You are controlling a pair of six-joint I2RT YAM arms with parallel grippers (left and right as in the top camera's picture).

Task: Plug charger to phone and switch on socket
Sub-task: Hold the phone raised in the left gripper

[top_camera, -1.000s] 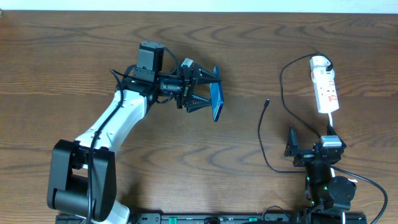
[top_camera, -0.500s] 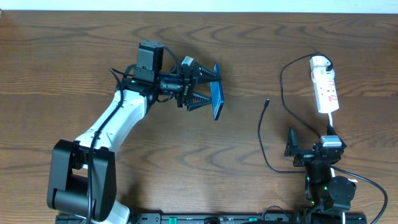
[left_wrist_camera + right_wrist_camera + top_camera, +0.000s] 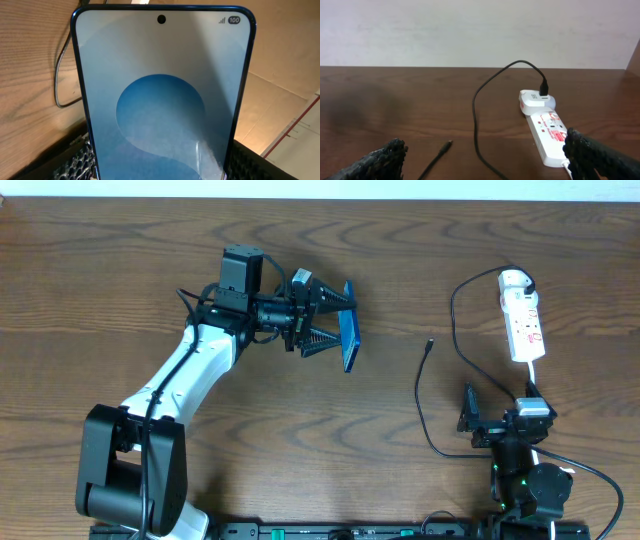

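Observation:
My left gripper (image 3: pixel 322 320) is shut on the phone (image 3: pixel 348 329) and holds it on edge above the table, near the centre. In the left wrist view the blue-teal screen (image 3: pixel 162 95) fills the frame between my finger pads. The charger cable (image 3: pixel 420 390) lies on the table; its plug tip (image 3: pixel 430 342) points up, free, and shows in the right wrist view (image 3: pixel 448 144). The white socket strip (image 3: pixel 522 320) lies at the far right, with the charger's other end plugged into its far end (image 3: pixel 544 92). My right gripper (image 3: pixel 500 420) is open and empty, near the strip's cord end.
The strip's thick white cord (image 3: pixel 533 375) runs down toward my right arm base. The table's back edge meets a pale wall (image 3: pixel 470 30). Bare wood lies between the phone and the plug tip.

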